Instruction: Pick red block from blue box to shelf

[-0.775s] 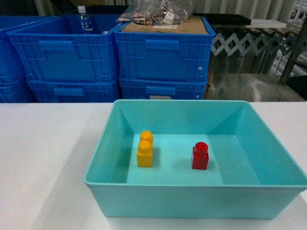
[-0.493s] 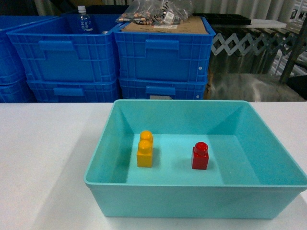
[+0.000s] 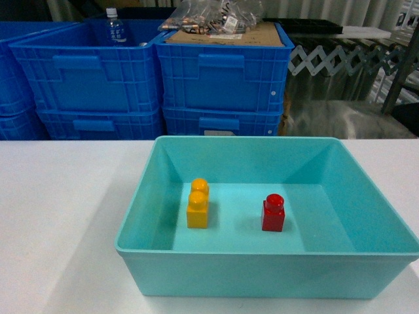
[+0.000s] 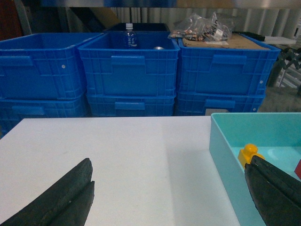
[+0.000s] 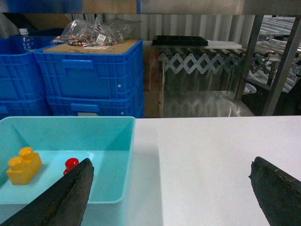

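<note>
One red block (image 3: 273, 213) stands stud-up in the blue box (image 3: 196, 271); both grippers (image 4: 169, 197) (image 5: 174, 197) gape wide, released.

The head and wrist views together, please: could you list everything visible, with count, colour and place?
red block: one, red, standing on the floor of the blue box, right of centre.
yellow brick: one, yellow-orange with two studs, in the same box, left of the red block and apart from it.
blue box: one, light turquoise, on the white table.
table: one, white, under the box.
crates: several, royal blue, stacked behind the table.
bottle: one, clear with a white cap, inside a rear crate.
plastic bags: a clear heap on cardboard atop the right-hand crate.
shelf: one, steel, far right.
left gripper: dark fingers spread wide, empty.
right gripper: dark fingers spread wide, empty.
</note>
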You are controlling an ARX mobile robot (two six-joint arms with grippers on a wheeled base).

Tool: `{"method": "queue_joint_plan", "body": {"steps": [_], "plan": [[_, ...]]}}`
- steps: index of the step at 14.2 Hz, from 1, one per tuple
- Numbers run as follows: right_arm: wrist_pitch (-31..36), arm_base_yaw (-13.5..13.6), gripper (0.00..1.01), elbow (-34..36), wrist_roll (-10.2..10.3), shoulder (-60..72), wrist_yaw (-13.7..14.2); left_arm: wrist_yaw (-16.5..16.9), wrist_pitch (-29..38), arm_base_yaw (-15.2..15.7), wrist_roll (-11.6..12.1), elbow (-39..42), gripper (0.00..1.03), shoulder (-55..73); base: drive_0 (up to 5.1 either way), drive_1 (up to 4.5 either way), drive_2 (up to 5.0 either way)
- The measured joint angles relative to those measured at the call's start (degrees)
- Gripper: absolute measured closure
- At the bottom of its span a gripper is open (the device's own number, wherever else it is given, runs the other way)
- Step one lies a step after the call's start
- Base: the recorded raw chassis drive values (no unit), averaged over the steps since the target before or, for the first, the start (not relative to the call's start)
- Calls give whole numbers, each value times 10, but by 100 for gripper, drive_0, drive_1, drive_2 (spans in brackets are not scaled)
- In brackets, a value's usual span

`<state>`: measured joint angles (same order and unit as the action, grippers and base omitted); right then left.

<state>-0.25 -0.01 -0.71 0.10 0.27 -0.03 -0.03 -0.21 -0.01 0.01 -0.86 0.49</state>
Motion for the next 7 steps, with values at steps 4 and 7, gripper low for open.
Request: {"method": "queue_joint_plan", "body": {"steps": [4,7], "plan": [[0,0,3,0,0,0,0,0,0,0,0,0,5,0,0,0,0],[0,0,3,0,0,0,0,0,0,0,0,0,5,0,0,0,0]]}}
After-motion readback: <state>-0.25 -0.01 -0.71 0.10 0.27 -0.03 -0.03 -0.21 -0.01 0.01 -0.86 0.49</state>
